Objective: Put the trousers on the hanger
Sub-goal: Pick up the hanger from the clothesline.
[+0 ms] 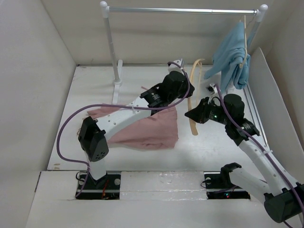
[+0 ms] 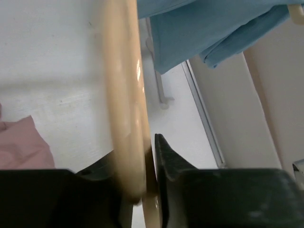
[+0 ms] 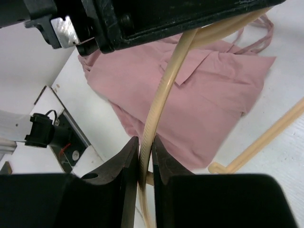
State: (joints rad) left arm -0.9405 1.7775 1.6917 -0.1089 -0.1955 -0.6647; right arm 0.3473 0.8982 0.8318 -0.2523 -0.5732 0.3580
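Note:
The dusty-pink trousers (image 1: 147, 129) lie flat and folded on the table, left of centre, partly under my left arm; they also show in the right wrist view (image 3: 213, 95). The pale tan hanger (image 1: 193, 102) is held up off the table between the two grippers. My left gripper (image 1: 186, 89) is shut on its upper part; in the left wrist view the hanger (image 2: 126, 95) runs between the jaws (image 2: 145, 175). My right gripper (image 1: 190, 115) is shut on its lower arm, seen as a thin ribbed bar (image 3: 161, 90) pinched between the jaws (image 3: 145, 152).
A clothes rail (image 1: 180, 10) spans the back on white posts. A light-blue garment (image 1: 232, 57) hangs from it on another hanger at the right. White walls enclose the table on three sides.

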